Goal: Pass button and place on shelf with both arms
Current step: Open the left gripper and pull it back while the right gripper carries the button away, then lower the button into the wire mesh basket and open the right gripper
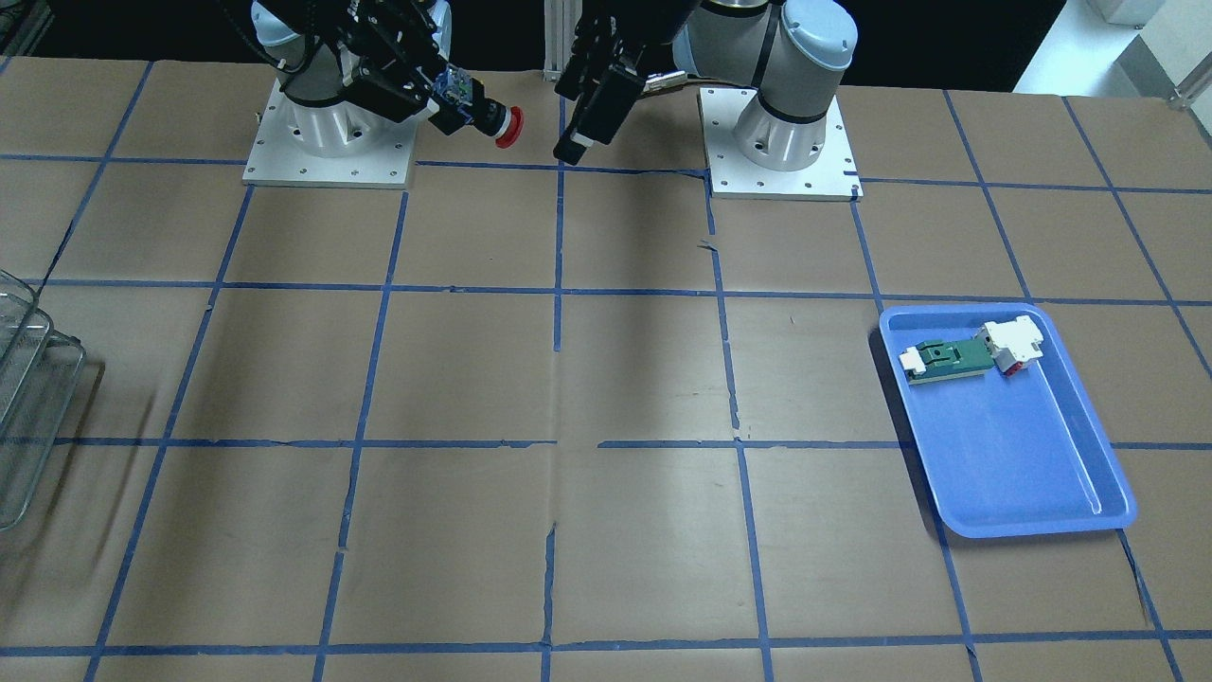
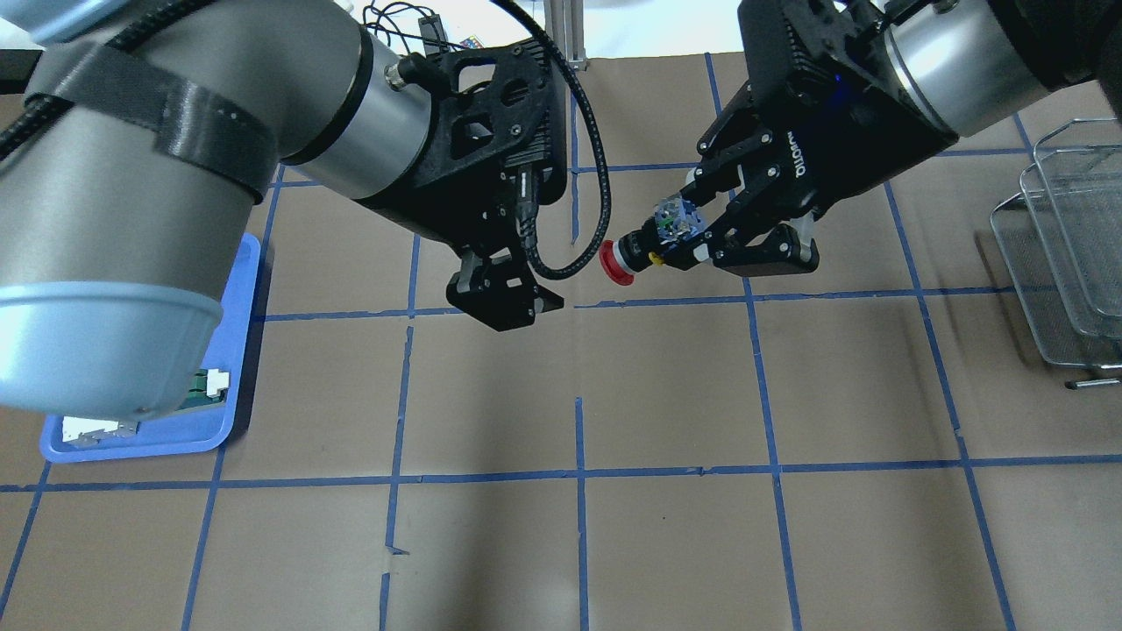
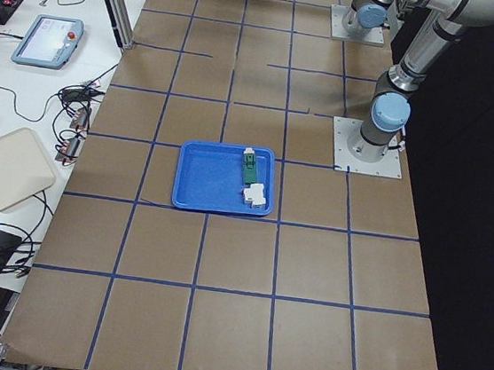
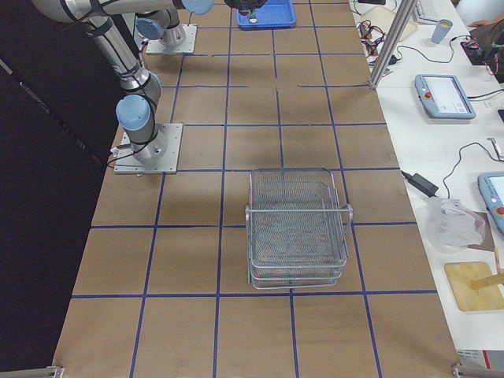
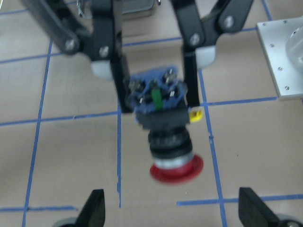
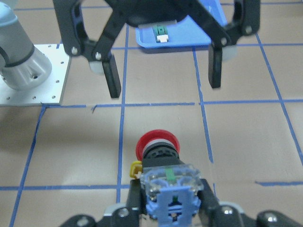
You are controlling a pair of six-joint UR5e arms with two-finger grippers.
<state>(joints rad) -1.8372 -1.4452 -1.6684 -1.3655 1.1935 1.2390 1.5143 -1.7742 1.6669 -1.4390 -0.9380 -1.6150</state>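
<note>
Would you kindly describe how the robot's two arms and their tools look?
Both the left arm and right arm are silver tubes with light-blue joint caps. A black strap wraps the left arm, and a black cable loops beside the black two-finger left tool. The black right tool bears white lettering.

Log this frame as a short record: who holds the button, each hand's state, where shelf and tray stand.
button holder: right hand, gripping the button by its rear block, red cap toward the left hand
left hand: open, facing the cap, not touching
shelf: robot's right side, button not yet in it
blue tray: robot's left side, holds green-and-white component
</note>
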